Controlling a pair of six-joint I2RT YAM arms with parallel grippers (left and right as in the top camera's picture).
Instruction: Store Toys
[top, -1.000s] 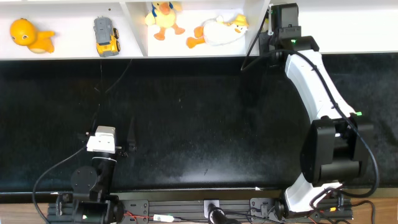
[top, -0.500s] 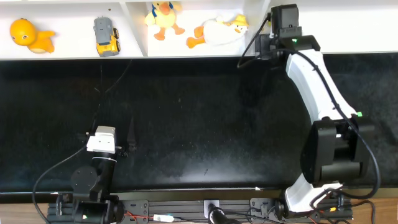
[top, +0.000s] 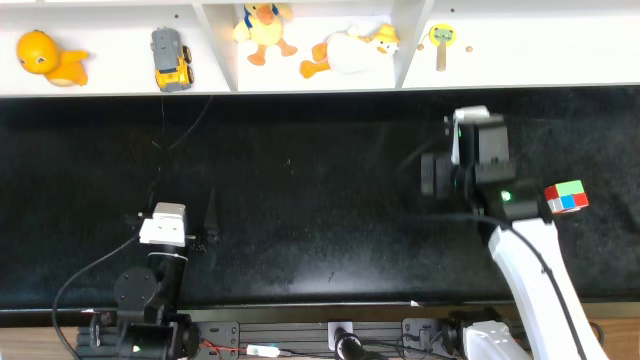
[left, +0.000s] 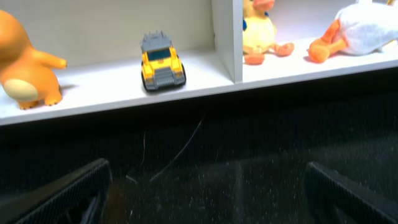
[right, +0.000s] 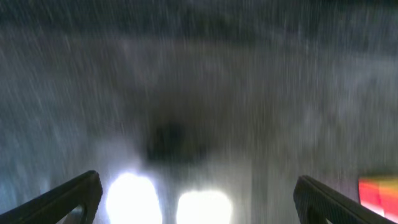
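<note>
Toys (top: 350, 50) line the white shelf (top: 300, 88) along the desk (top: 300, 200)'s far edge; right fingers (right: 62, 199), spread and empty, hover near the multicoloured plastic cube (top: 566, 197), likely next; left fingers (left: 68, 193) idle apart.

The top camera looked down from high, the left wrist camera faced the same shelf (left: 226, 37), the right one the table (right: 205, 74).

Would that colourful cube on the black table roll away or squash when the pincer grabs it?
The colourful cube looks flat-sided and rigid, so it probably stays put rather than rolling or squashing. Its smooth-looking faces might slip or twist in an off-centre grip.
</note>
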